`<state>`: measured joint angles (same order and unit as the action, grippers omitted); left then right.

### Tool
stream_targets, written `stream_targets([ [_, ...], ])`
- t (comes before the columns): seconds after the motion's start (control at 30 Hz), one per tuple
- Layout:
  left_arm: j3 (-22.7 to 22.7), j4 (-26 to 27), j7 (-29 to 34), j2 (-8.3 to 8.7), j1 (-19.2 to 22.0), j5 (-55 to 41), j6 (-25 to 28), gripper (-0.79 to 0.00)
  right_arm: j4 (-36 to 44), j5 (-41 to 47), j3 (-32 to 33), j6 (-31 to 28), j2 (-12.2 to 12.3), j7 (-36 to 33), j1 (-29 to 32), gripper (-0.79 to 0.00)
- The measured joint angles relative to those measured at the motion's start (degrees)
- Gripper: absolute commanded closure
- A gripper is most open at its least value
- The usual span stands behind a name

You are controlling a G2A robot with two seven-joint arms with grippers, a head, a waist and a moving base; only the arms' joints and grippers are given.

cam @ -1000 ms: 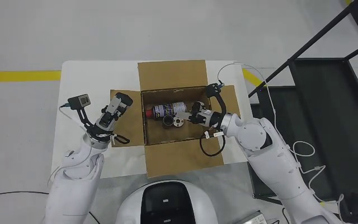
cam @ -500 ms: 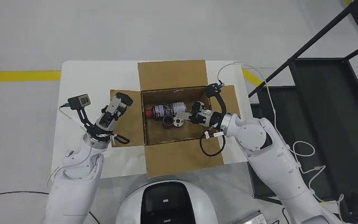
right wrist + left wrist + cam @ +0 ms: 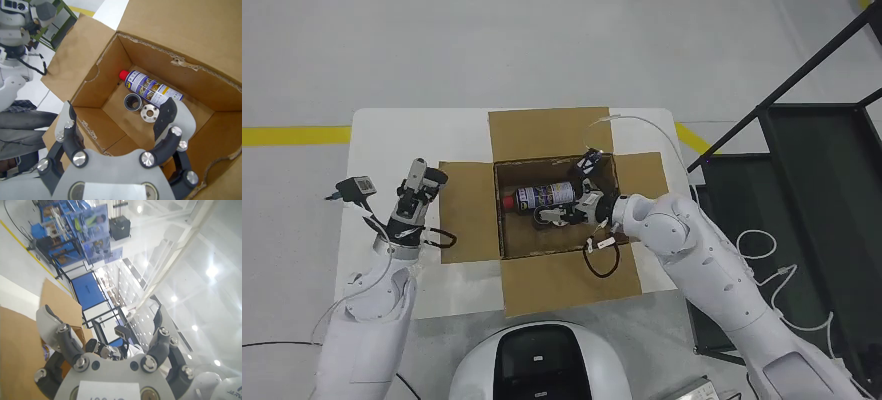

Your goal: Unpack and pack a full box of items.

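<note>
An open cardboard box (image 3: pixel 552 135) stands mid-table with its flaps spread. On its floor lie a blue-and-white spray can (image 3: pixel 151 88) with a red cap, a black ring (image 3: pixel 132 102) and a round metal flange (image 3: pixel 149 113). From above, the spray can (image 3: pixel 545 194) lies along the far wall. My right gripper (image 3: pixel 117 115) hangs open above the box's inside, over the ring and flange, holding nothing. Left of the box, beyond its left flap (image 3: pixel 467 210), my left gripper (image 3: pixel 425 172) is open and empty, tilted up toward the ceiling (image 3: pixel 104 319).
The white table (image 3: pixel 392 140) has bare room left of the box and along its far edge. A black metal frame (image 3: pixel 802 150) stands beside the table on the right. A cable (image 3: pixel 642 122) loops over the box's near flap.
My right gripper has moved from the box's right side to over the items inside. My left gripper has drawn back left off the flap and tilted upward.
</note>
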<state>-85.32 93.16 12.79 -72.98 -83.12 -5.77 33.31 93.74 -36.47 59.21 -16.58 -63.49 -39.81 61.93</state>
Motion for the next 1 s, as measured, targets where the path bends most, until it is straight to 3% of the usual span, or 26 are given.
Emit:
stream_targets([
  [0.17, -3.63, 1.41, -5.60, 0.04, -4.28, -0.87, 0.86, -0.785, -4.79, -4.93, -6.19, -1.87, -1.49, 2.30, -3.99, -0.785],
  [0.7, -3.68, 1.56, -6.10, 0.01, -4.45, -0.96, 0.95, -0.785, -5.85, -5.59, -7.25, -1.17, -1.95, 3.94, -4.69, -0.785],
  [1.0, -3.68, 1.56, -6.10, 0.01, -4.45, -0.96, 0.95, -0.785, -9.51, -5.89, -15.11, 4.22, -4.92, -9.57, -13.59, -0.785],
])
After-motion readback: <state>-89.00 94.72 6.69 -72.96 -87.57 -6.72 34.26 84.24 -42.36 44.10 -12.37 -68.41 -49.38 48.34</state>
